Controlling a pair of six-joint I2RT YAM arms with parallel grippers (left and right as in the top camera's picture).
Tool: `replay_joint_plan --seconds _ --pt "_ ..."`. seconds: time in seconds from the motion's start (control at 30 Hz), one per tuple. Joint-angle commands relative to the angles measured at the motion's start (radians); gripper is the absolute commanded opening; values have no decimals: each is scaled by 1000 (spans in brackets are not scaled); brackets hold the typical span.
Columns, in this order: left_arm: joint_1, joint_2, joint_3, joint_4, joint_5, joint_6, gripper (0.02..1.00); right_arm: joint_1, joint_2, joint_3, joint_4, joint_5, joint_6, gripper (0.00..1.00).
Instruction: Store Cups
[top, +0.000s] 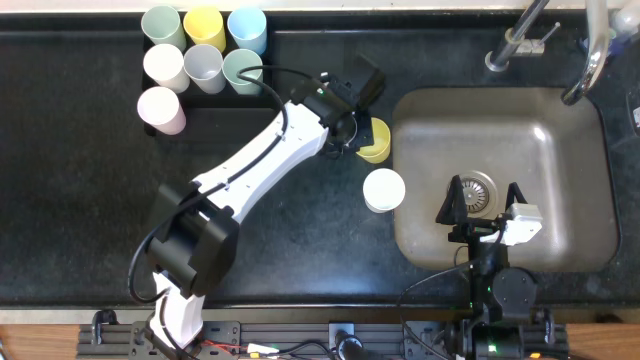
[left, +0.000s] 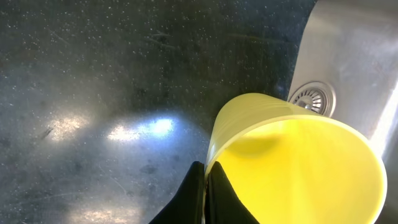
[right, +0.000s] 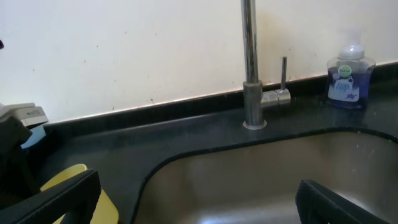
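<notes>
A yellow cup (top: 376, 141) is at the counter's edge beside the sink, its mouth facing up, and looks tilted. My left gripper (top: 350, 135) is shut on that cup's rim, one finger inside and one outside; in the left wrist view the yellow cup (left: 292, 162) is gripped by the left gripper (left: 206, 180). A white cup (top: 384, 189) stands upright just nearer, apart from it. My right gripper (top: 484, 192) hangs open over the sink, holding nothing. The right wrist view has the yellow cup (right: 78, 180) off to one side of the right gripper (right: 198, 186).
Several cups stand grouped at the counter's far left: green (top: 162, 22), yellow (top: 204, 25), blue (top: 247, 27), white (top: 163, 63), pale grey (top: 204, 63), green (top: 242, 70), pink (top: 162, 110). The steel sink (top: 560, 130) fills the right, with a tap (right: 249, 62) and a soap bottle (right: 350, 78) behind.
</notes>
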Motion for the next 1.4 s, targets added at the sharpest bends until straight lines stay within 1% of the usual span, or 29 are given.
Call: replay_joint_plan --seconds 0.03,0.17,0.3,0.43,0.57,0.8,0.97,1.4 --pt "81 -74 28 -13 -31 3 36 -6 -9 -13 5 -7 0 996" --pt "209 -184 28 -67 -36 2 36 -6 -9 -13 5 -7 0 998" --pt "377 -275 28 -141 -36 -1 36 -6 -9 -13 5 -7 0 996" --pt "520 -299 28 -217 -36 -1 36 -6 -9 -13 5 -7 0 998" --pt "617 -293 25 -256 -36 1 36 -6 -9 -13 5 -7 0 996" --pt "683 -274 -17 -256 -41 3 36 -6 -9 -13 5 -7 0 998" --pt "684 -262 -85 -196 -45 3 36 -6 -9 -13 5 -7 0 998" --pt "684 -203 -117 -181 -74 2 36 -7 -9 -13 5 -7 0 998"
